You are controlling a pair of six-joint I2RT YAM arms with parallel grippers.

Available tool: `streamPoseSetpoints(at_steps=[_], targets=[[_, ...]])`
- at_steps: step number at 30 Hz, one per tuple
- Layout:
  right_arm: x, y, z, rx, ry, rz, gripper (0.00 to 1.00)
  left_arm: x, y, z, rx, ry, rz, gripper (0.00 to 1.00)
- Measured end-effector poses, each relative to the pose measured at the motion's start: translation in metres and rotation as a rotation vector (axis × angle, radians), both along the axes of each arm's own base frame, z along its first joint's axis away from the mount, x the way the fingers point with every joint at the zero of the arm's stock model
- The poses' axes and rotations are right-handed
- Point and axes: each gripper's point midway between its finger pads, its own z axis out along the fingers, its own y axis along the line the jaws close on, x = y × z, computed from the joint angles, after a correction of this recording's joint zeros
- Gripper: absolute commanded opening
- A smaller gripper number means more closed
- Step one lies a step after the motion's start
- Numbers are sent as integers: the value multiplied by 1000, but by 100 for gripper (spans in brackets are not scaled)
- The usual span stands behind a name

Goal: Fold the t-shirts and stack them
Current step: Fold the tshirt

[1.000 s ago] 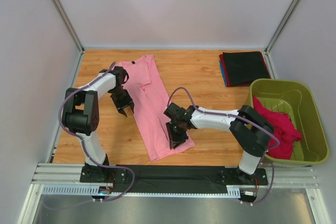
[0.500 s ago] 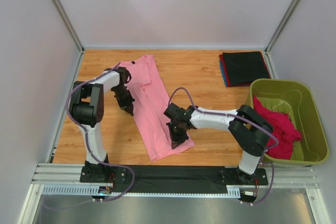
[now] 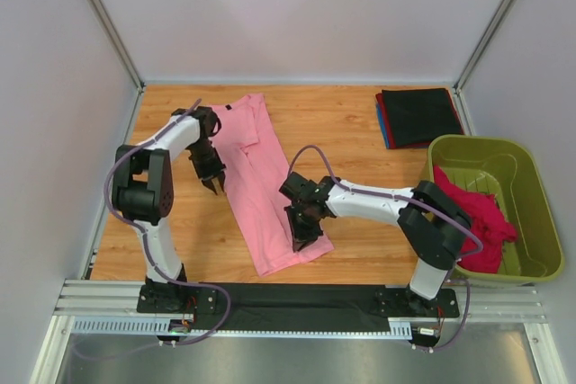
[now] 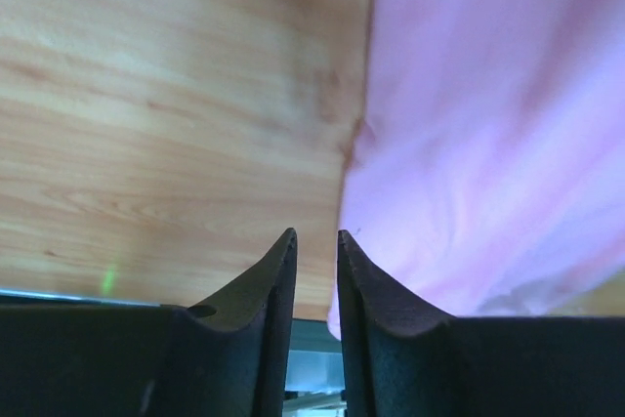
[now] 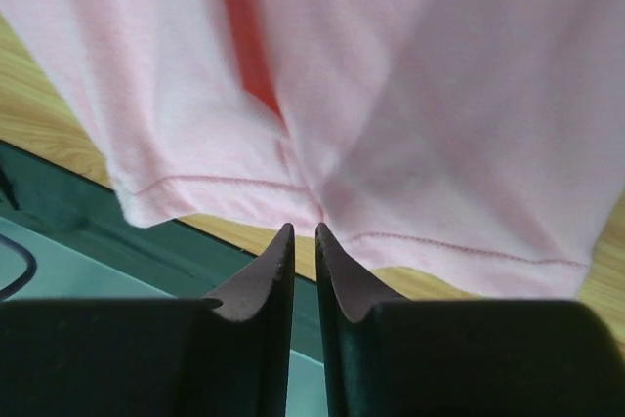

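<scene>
at the left side of the wooden table (image 3: 351, 137) the left gripper (image 3: 213, 183) hangs low just beside the long left edge of the light pink t-shirt (image 3: 261, 191); its fingers stand a narrow slit apart with nothing between them, the cloth edge just off one tip; the pink shirt lies flat as a long strip running from the far left toward the near middle, sleeves turned in, so i judge it folded lengthwise but not yet crosswise; near its bottom hem the right gripper (image 3: 302, 236) sits on the cloth, fingers almost pressed together, and whether they nip the hem i cannot tell; further right, at the far edge, a stack of folded shirts (image 3: 418, 116) lies done, black on top; rightmost, a magenta-red t-shirt (image 3: 472, 218) waits crumpled in the olive-green tub (image 3: 533, 177), unfolded.
</scene>
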Motion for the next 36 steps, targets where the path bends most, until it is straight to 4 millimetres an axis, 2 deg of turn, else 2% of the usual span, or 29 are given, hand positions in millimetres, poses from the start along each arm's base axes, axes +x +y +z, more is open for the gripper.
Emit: streamPoseSetpoints(at_steps=[4,6,9,12,14,18,21,24,27,32,36], targets=[[12,6,27,30,-39,-7,17,-17,-23,25,-101,-99,21,28],[24,6,44,61,-68,-23,17,-36,-45,39,-167,-142,0,25],[43,-8,60,81,-97,-71,17,-65,-85,53,-246,-184,-98,22],[60,-22,66,89,-113,-114,15,-94,-119,47,-286,-159,-188,19],[66,-27,67,95,-112,-123,14,-119,-131,33,-285,-110,-218,18],[57,-18,69,131,-84,-89,14,-158,-134,7,-254,-21,-200,17],[46,-5,70,165,-78,-44,14,-177,-137,-3,-231,17,-189,15],[33,7,63,180,-65,2,13,-187,-145,-3,-221,22,-195,15],[19,13,45,169,-33,29,12,-196,-148,-6,-206,32,-188,15],[3,8,14,123,24,38,10,-208,-140,-16,-145,70,-160,15],[-4,0,-2,97,43,31,8,-211,-139,-19,-114,71,-156,15]])
